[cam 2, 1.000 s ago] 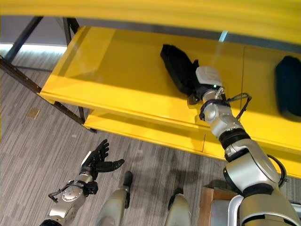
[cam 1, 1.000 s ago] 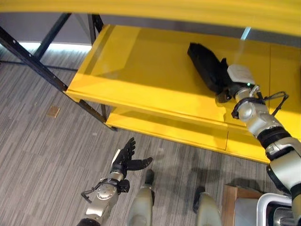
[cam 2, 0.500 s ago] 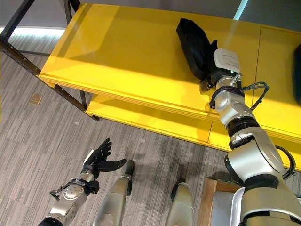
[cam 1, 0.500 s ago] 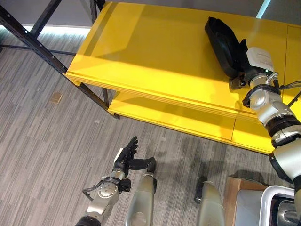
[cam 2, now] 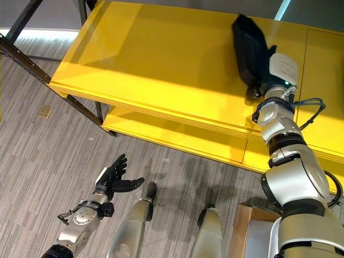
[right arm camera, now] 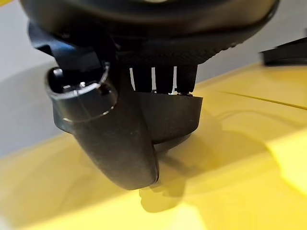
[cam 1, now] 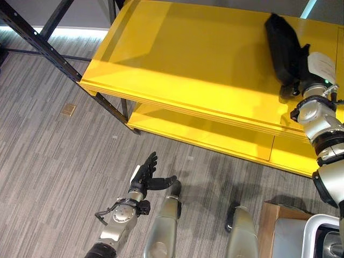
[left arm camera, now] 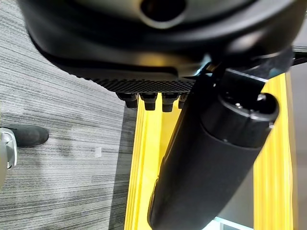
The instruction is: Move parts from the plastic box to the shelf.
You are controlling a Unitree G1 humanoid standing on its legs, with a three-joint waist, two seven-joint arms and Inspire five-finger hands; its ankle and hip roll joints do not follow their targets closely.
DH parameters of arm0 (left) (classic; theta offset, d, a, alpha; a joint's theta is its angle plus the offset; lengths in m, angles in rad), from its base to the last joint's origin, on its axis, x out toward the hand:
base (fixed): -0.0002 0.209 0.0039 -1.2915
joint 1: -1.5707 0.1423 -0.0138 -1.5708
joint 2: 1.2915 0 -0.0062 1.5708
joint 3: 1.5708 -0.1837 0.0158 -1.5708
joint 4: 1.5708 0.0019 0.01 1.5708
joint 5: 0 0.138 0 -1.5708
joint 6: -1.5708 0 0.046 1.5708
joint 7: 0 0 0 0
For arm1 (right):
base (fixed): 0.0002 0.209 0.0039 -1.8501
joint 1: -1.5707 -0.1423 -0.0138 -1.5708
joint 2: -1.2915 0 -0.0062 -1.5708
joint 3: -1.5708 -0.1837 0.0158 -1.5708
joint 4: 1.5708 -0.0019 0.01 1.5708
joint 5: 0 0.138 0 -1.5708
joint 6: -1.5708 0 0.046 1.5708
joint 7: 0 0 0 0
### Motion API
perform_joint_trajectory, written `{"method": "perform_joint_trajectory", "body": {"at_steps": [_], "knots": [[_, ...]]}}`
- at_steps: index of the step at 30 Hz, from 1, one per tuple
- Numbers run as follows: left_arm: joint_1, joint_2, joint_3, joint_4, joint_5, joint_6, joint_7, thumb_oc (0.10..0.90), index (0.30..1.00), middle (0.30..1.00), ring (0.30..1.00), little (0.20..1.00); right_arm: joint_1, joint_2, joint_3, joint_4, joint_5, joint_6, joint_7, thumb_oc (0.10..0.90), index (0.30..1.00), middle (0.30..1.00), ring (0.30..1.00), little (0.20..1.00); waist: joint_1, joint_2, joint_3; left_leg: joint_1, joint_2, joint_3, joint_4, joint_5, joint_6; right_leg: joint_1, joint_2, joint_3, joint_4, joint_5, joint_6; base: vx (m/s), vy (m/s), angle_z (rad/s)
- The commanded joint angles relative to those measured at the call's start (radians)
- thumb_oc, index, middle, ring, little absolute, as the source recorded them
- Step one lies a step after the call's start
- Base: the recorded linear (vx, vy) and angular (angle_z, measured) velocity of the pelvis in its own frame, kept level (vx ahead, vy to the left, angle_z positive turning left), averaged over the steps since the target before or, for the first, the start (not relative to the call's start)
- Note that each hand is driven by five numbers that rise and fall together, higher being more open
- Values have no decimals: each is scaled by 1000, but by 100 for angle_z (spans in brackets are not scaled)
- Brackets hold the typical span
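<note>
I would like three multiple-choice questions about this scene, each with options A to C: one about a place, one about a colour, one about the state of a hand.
1. Where is the black elongated part?
A. On the grey floor
B. Over the upper board of the shelf
C. In a box

2. What colour are the boards of the metal-framed shelf?
A. Yellow
B. White
C. Green

3. How is the left hand?
A. Closed round the part
C. Closed on the shelf's edge
B. Open, holding nothing

Key:
1 B: the part is held over the top yellow board, with the right hand at its near end.
2 A: both boards are bright yellow.
3 B: its fingers are spread, low above the grey striped floor.
</note>
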Motion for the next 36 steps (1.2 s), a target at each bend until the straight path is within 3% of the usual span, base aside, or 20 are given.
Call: {"method": "perform_joint_trajectory", "body": {"at_steps": [1, 16, 36], "knots": [[-29, 27, 26, -91, -44, -93, 12, 900, 1000, 1000, 1000, 1000, -91, -162, -25, 24, 56, 27, -84, 400, 300, 300, 300, 300, -19, 10, -4, 58, 36, -73, 128, -205, 20, 62, 6, 13, -17, 14, -6, 0, 0, 0], [-15, 32, 43, -98, -57, -94, 16, 900, 1000, 1000, 1000, 1000, -63, -141, -70, 49, 105, 32, -77, 400, 300, 300, 300, 300, -20, 27, 15, 36, 35, -67, 141, -204, 16, 43, 8, 19, -19, 21, -5, 0, 0, 0], [-29, 45, 50, -94, -72, -99, 19, 900, 1000, 1000, 1000, 1000, -139, -36, 107, -6, -71, 42, -18, 400, 300, 300, 300, 300, 3, 1, 24, 12, 27, -88, 147, -191, 16, 52, 9, -1, -28, 31, -8, -4, 2, 0]]}}
